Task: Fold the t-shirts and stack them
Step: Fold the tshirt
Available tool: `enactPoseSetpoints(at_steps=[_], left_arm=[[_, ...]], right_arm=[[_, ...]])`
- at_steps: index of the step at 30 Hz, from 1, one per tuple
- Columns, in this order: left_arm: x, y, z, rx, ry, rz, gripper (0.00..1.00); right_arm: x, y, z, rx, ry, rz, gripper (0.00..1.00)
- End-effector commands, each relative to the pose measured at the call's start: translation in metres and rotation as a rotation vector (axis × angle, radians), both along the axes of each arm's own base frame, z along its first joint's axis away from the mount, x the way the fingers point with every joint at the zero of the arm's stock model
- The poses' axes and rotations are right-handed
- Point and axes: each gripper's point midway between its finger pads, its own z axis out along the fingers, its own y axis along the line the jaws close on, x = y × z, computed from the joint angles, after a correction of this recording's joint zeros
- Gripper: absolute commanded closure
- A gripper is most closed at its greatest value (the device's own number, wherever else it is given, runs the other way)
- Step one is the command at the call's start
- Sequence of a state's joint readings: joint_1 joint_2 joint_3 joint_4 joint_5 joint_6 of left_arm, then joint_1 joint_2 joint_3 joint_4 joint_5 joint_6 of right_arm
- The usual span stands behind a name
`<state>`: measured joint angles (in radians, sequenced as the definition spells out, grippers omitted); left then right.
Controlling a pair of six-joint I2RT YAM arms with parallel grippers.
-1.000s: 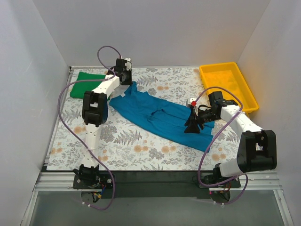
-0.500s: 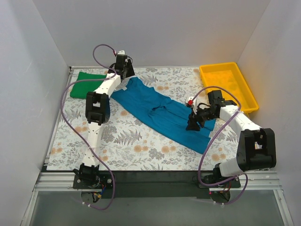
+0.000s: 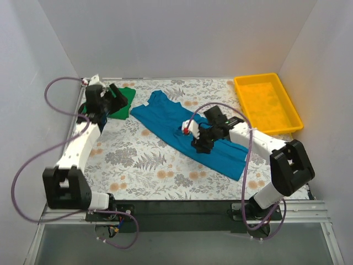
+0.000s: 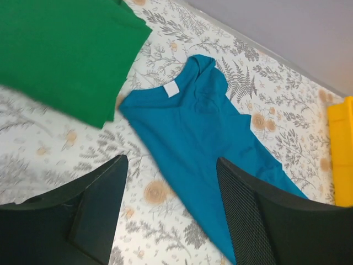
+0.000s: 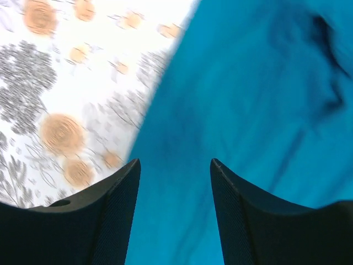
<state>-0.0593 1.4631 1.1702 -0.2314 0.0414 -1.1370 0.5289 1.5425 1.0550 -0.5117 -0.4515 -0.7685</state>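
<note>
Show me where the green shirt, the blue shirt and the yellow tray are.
green shirt point(image 4: 60, 49), left wrist view, middle of the flat cloth.
teal-blue shirt point(image 3: 165, 118), top external view, body cloth below the collar.
yellow tray point(image 3: 267, 102), top external view, bare floor inside.

The left arm point(image 3: 83, 144) hides part of the green t-shirt point(image 3: 126, 98); the blurred teal t-shirt point(image 5: 265, 110) overruns the right wrist view.

The teal-blue t-shirt point(image 3: 165, 124) is plain. Left of it lies a plain green t-shirt point(image 3: 124, 99), and right of it a yellow tray point(image 3: 265, 102). Under it is a white cloth point(image 3: 143, 160) with grey ferns and orange flowers.
</note>
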Motion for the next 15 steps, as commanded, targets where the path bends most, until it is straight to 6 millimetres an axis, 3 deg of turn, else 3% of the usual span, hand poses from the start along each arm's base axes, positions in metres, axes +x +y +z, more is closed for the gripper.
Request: enactPoseSetpoints(at_steps=[1,2,3,5,6,11,13,15], left_arm=[[-0.063,0.002,0.006,-0.081,-0.039,-0.032,0.35],[-0.075,0.003,0.003,-0.078,-0.035,-0.035,0.33],[-0.092,0.002,-0.016,-0.082,0.013,-0.044,0.33],[-0.113,0.001,-0.008,-0.09,-0.014,-0.048,0.33],[-0.124,0.0,-0.017,-0.1,0.012,-0.049,0.33],[-0.151,-0.008,-0.026,-0.173,0.025,-0.053,0.33],[-0.157,-0.01,-0.03,-0.19,0.028,-0.053,0.33],[-0.16,-0.013,-0.029,-0.208,0.03,-0.063,0.33]], right_arm=[[0.001,0.014,-0.012,-0.134,-0.091,-0.035,0.39],[0.003,0.018,-0.015,-0.164,-0.135,-0.047,0.39],[0.002,0.019,-0.018,-0.178,-0.14,-0.048,0.39],[-0.005,0.021,-0.021,-0.197,-0.144,-0.043,0.4],[-0.012,0.018,-0.027,-0.213,-0.137,-0.035,0.4],[-0.054,0.013,-0.053,-0.299,-0.118,0.031,0.41],[-0.06,0.006,-0.064,-0.33,-0.113,0.013,0.42],[-0.049,-0.003,-0.068,-0.38,-0.159,-0.037,0.42]])
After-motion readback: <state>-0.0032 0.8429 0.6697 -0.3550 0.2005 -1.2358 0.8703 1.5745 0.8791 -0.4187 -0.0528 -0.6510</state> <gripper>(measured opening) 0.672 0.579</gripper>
